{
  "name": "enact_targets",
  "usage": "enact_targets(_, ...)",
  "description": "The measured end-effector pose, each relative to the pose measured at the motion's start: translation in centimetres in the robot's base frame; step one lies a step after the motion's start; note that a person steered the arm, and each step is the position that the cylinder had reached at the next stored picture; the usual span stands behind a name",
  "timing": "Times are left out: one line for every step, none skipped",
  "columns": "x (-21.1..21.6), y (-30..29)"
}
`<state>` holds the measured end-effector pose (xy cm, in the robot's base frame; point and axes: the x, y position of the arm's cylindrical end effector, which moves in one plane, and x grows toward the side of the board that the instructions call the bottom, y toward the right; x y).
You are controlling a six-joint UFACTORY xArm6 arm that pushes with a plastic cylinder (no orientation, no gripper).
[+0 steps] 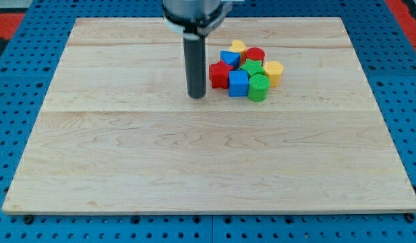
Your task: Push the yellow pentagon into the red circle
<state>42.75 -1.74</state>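
Robotics lab: wooden board (127, 169) on blue perforated bench (403, 101).

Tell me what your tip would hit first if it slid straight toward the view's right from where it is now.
Probably the red block at the near-left edge of the cluster: my tip sits just to its left, apart from it. The blue cube lies right behind. Depth is hard to judge, so my tip might pass just below red and meet blue first.

1. The counter (194, 169) is a pale wooden board.
2. All blocks lie in one tight cluster near its top edge, a little toward the right.
3. In it are the red circle (255, 55), yellow pentagon (273, 71), green cylinder (257, 87), blue cube (239, 83), a red block (220, 74), a blue block (230, 58), a green block (252, 67) and a yellow block (238, 46).
4. My tip (196, 96) stands just left of the cluster.
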Motion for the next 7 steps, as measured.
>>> enact_targets(3.7,5.5)
enact_targets(4.0,12.7)
enact_targets(1.1,15.1)
enact_targets(-2.3,16.3)
enact_targets(-4.2,18.6)
enact_targets(-5.5,18.7)
enact_targets(-5.5,16.4)
